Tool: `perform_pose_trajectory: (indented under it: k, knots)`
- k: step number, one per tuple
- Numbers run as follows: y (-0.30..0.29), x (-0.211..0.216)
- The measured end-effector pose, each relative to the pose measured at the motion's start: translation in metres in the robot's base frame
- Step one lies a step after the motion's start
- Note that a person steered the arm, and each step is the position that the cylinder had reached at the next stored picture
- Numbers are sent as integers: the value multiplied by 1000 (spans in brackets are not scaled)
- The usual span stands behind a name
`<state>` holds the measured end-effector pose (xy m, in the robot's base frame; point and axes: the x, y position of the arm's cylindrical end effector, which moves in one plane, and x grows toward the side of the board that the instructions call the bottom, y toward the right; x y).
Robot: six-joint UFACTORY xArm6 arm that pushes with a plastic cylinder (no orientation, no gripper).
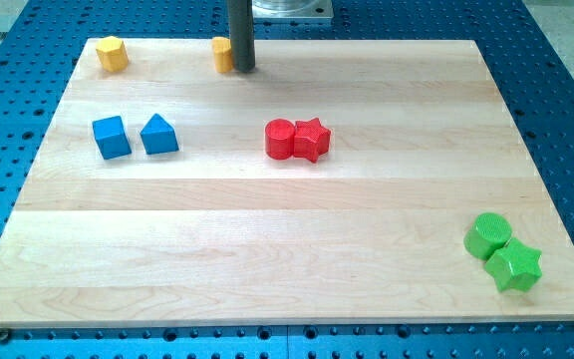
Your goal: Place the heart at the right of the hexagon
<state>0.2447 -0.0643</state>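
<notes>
The tip (242, 69) is dark grey. Touching it on the view's left is a yellow block (223, 55), and further left a yellow hexagon (113, 53). Below it lie a blue cube (111, 137), a blue triangular block (159, 135), a red cylinder (280, 140), a red star (312, 139), a green cylinder (487, 235) and a green star (514, 266) on the pale striped wooden board (267, 249).

A rectangular board (267, 259) of pale wood, built from lengthwise planks, filled most of the view. It rested on a blue metal bench plate (566, 110) drilled with a regular grid of holes, exposed at 3, 6 and 9 o'clock. Lighting was even, with soft, short shadows.
</notes>
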Motion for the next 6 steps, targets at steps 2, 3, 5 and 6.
perform_pose_trajectory:
  k: [2,3,5,6]
  knots:
    - [-30,-8]
    - [-24,-26]
    - [-112,-32]
    - [-105,-19]
